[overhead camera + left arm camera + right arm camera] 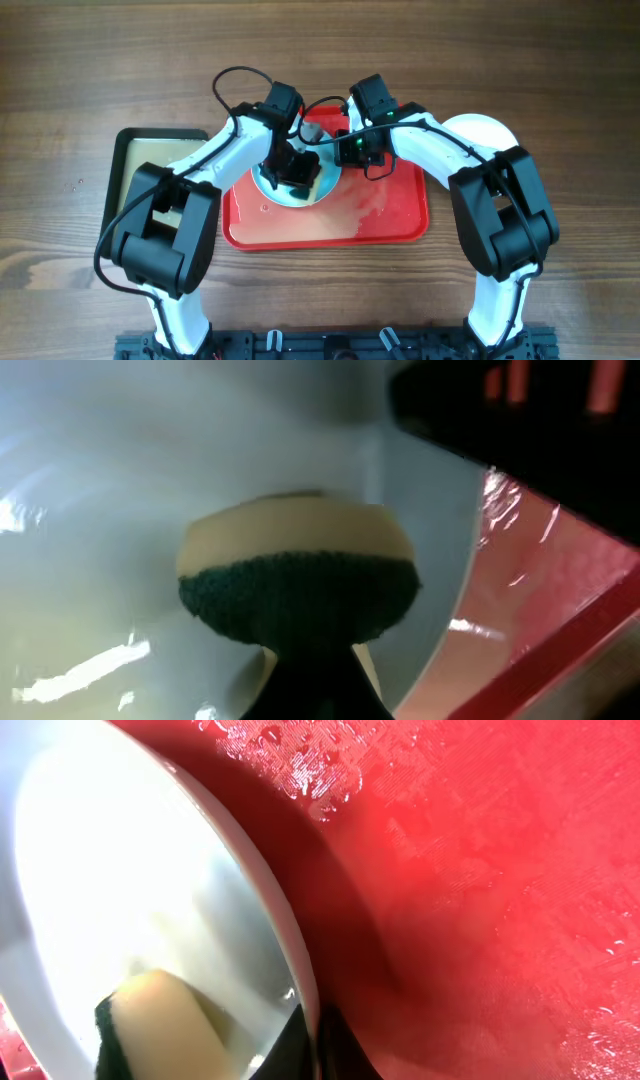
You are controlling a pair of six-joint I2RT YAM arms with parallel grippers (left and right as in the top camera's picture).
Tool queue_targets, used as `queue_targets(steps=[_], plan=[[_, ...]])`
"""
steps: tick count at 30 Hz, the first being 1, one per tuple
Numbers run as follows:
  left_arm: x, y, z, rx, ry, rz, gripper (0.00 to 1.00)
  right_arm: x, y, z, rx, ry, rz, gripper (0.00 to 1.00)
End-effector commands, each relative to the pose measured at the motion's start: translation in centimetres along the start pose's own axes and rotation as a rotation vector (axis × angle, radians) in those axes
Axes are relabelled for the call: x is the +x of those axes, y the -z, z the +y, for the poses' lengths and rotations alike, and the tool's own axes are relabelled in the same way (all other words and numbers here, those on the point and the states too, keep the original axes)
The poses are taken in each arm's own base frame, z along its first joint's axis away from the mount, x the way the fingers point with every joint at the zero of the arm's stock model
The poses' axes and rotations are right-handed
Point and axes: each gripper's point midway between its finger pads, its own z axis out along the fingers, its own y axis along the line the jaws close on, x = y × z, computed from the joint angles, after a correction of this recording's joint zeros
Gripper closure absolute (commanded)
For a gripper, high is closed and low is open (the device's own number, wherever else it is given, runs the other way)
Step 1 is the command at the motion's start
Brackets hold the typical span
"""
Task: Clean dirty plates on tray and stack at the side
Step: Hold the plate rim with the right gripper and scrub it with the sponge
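Observation:
A pale light-blue plate (pixel 264 184) lies on the red tray (pixel 390 215), at its back left. My left gripper (pixel 297 178) is shut on a yellow sponge with a dark green scrub face (pixel 298 585) and holds it against the plate's inside (pixel 100 510). My right gripper (pixel 345 152) is shut on the plate's rim (pixel 300 970), one finger on each side, at the plate's right edge. The sponge also shows in the right wrist view (pixel 160 1030). A white plate (pixel 485 130) lies on the table to the right of the tray, partly behind my right arm. I see no third plate.
A black-rimmed tray with a beige inside (pixel 150 160) lies left of the red tray, partly under my left arm. The red tray's floor (pixel 480 870) is wet, with water drops and a pale film. Both arms meet over the tray's back left.

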Motion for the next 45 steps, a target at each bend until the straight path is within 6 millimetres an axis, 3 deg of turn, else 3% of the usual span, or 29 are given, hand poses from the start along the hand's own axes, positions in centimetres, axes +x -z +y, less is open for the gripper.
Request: queue_targets(steps=[1, 6, 7, 9, 11, 14, 15, 17, 19, 22, 23, 26, 28, 30, 35, 37, 39, 43, 45], plan=[[-2.7, -0.2, 2.5, -0.152, 0.027, -0.112, 0.96, 0.9, -1.1, -0.7, -0.001, 0.003, 0.035, 0.96], [-7.4, 2.9, 8.1, -0.472, 0.280, -0.401, 0.96, 0.9, -1.1, -0.7, -0.001, 0.004, 0.035, 0.96], [-7.3, 3.8, 9.5, -0.547, 0.379, -0.447, 0.96, 0.9, -1.1, -0.7, -0.001, 0.004, 0.035, 0.96], [-5.0, 4.4, 11.2, -0.645, 0.544, -0.432, 0.96, 0.9, -1.1, -0.7, -0.001, 0.004, 0.036, 0.96], [-1.1, 2.7, 9.9, -0.587, 0.564, -0.234, 0.96, 0.8, -1.1, -0.7, -0.001, 0.002, 0.035, 0.96], [1.7, 0.9, 6.7, -0.416, 0.482, -0.034, 0.96, 0.9, -1.1, -0.7, -0.001, 0.002, 0.035, 0.96], [2.3, 0.2, 4.5, -0.287, 0.408, 0.033, 0.96, 0.9, -1.1, -0.7, -0.001, 0.000, 0.035, 0.96], [2.5, -0.4, -0.2, -0.005, 0.236, 0.102, 0.96, 0.8, -1.1, -0.7, -0.002, 0.000, 0.035, 0.96], [2.0, -0.2, -3.3, 0.186, 0.115, 0.090, 0.96, 0.9, -1.1, -0.7, -0.002, 0.000, 0.035, 0.96], [-0.8, -0.2, -3.4, 0.195, 0.062, -0.019, 0.96, 0.9, -1.1, -0.7, -0.002, 0.000, 0.036, 0.96], [-2.6, -0.2, -2.8, 0.159, 0.052, -0.093, 0.95, 0.9, -1.1, -0.7, -0.002, 0.000, 0.036, 0.96], [-5.3, 0.5, 3.6, -0.196, 0.265, -0.248, 0.96, 0.9, -1.1, -0.7, -0.002, -0.001, 0.036, 0.96], [-5.1, 1.2, 6.1, -0.329, 0.353, -0.284, 0.96, 0.9, -1.1, -0.7, -0.002, -0.001, 0.036, 0.96], [-3.7, 2.0, 8.4, -0.440, 0.466, -0.275, 0.96, 0.9, -1.1, -0.7, -0.002, 0.000, 0.036, 0.96], [1.5, 2.5, 9.8, -0.490, 0.662, -0.100, 0.96, 0.9, -1.1, -0.7, -0.002, 0.000, 0.036, 0.96], [2.7, 3.5, 10.2, -0.504, 0.754, -0.061, 0.96, 0.9, -1.1, -0.7, -0.002, 0.000, 0.035, 0.96], [1.9, 3.9, 10.1, -0.482, 0.766, -0.080, 0.96, 0.8, -1.1, -0.7, -0.002, 0.000, 0.035, 0.96], [-2.6, 4.0, 10.0, -0.405, 0.717, -0.243, 0.96, 0.9, -1.1, -0.7, -0.002, -0.007, 0.036, 0.96], [-6.0, 3.5, 7.5, -0.264, 0.507, -0.298, 0.96, 0.9, -1.1, -0.7, -0.002, -0.006, 0.036, 0.96]])
